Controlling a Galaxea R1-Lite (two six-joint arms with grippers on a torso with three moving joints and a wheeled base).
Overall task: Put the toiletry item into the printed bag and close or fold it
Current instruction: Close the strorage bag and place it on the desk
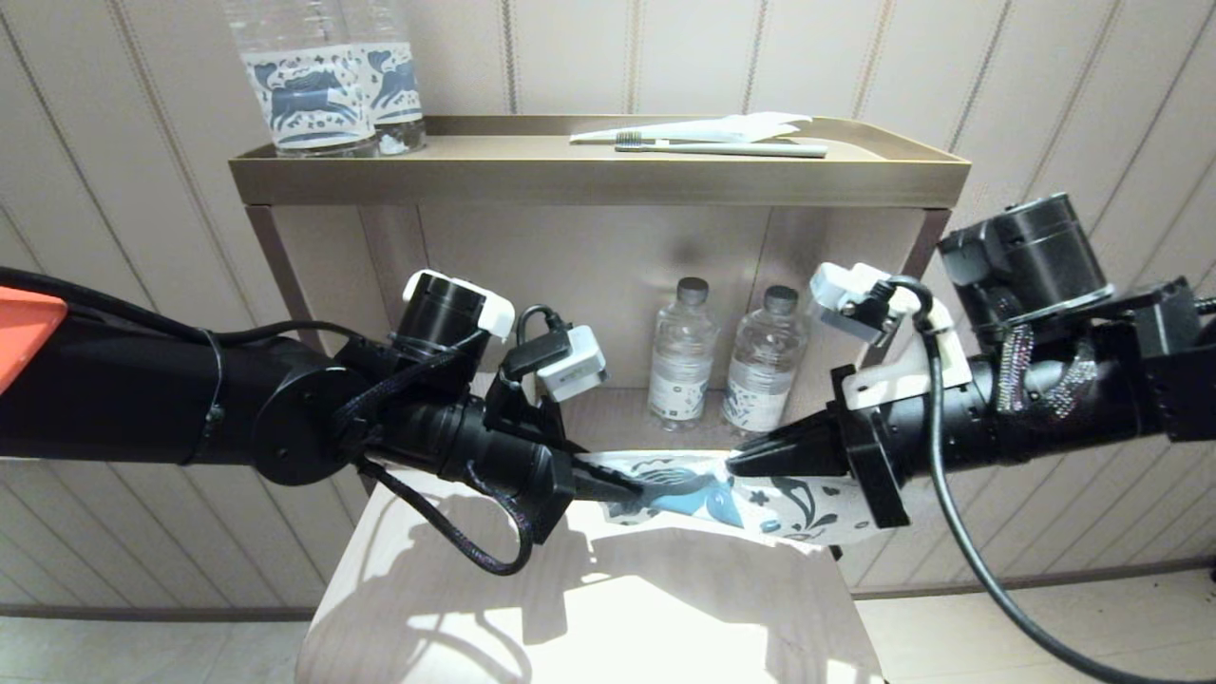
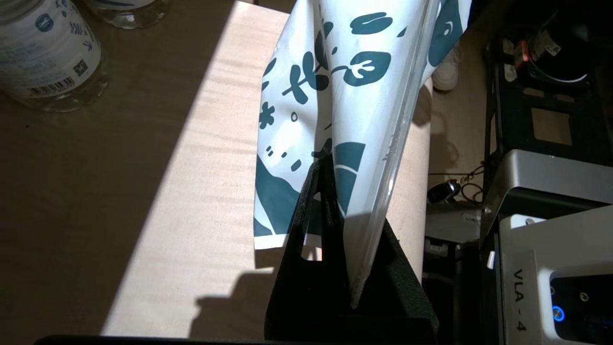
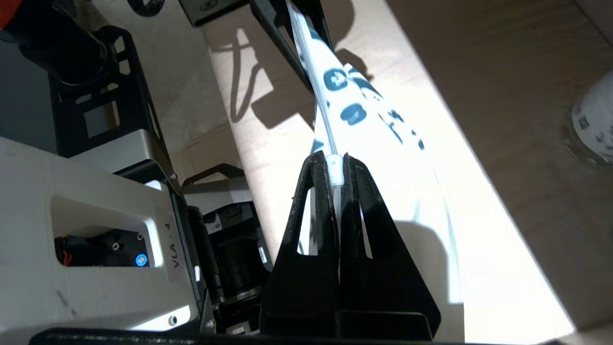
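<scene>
Shelf unit point(image 1: 598, 180): brass-coloured, standing at 12 o'clock in the head view, with a rimmed top tray and an open niche below.
Table point(image 1: 589, 608): pale wood, spreading from the centre toward 6 o'clock, half in bright light.
Left arm: black, reaching in from 9 o'clock toward the centre.
Right arm: black, reaching in from 3 o'clock toward the centre.
Printed bag point(image 1: 731, 499): whitish pouch with blue-grey figures, stretched between both grippers just above the table, hanging down from its zip edge.
Large bottles point(image 1: 328, 81): two, clear with blue-printed labels, on the top tray at 11 o'clock.
Small bottles point(image 1: 727, 356): two, clear with dark caps, upright side by side in the niche, just behind the bag.
Left gripper point(image 2: 330, 158): jaws pressed together on the bag's left end, pinching the printed sheet beside the zip strip.
Right gripper point(image 3: 337, 163): jaws clamped tight on the zip edge partway along the bag, around the small white slider.
Toothbrush point(image 1: 722, 147): grey, lying flat on the top tray at 1 o'clock, beside a white wrapper point(image 1: 741, 125).
</scene>
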